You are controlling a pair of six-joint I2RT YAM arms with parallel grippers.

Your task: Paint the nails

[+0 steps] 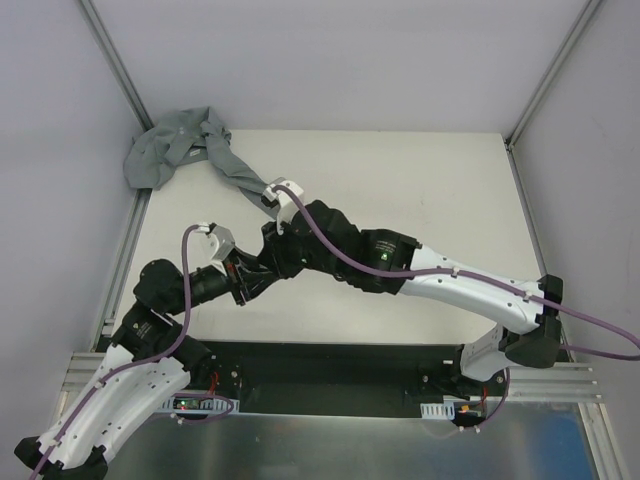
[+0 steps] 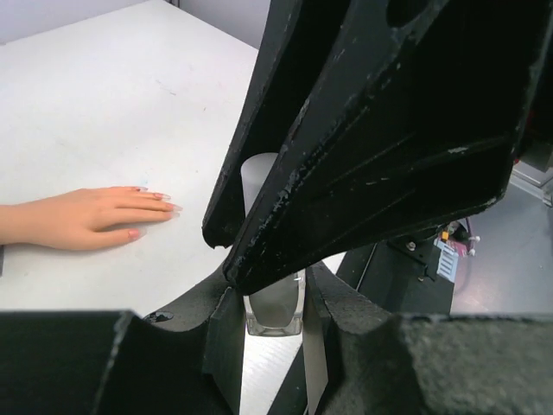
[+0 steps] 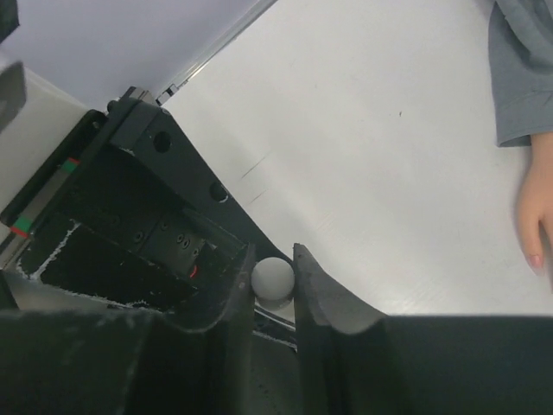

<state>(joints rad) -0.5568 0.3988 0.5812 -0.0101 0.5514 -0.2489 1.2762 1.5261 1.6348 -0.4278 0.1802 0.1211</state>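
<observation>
A peach mannequin hand (image 2: 82, 218) lies flat on the white table, its nails (image 2: 169, 204) pointing right. In the right wrist view the hand (image 3: 537, 207) shows at the right edge, below the grey sleeve (image 3: 521, 69). The top view hides the hand under the right arm. My left gripper (image 2: 275, 298) is shut on a small clear bottle (image 2: 275, 313). The bottle's white cap (image 3: 273, 278) sits between the fingers of my right gripper (image 3: 275, 259), which touch it on both sides. Both grippers meet left of centre (image 1: 257, 262), near the hand.
The grey sleeve (image 1: 235, 172) runs to a bunched heap of fabric (image 1: 165, 150) in the back left corner. Metal frame rails (image 1: 113, 58) edge the white table (image 1: 420, 180). A dark base plate (image 1: 330, 365) lies along the near edge.
</observation>
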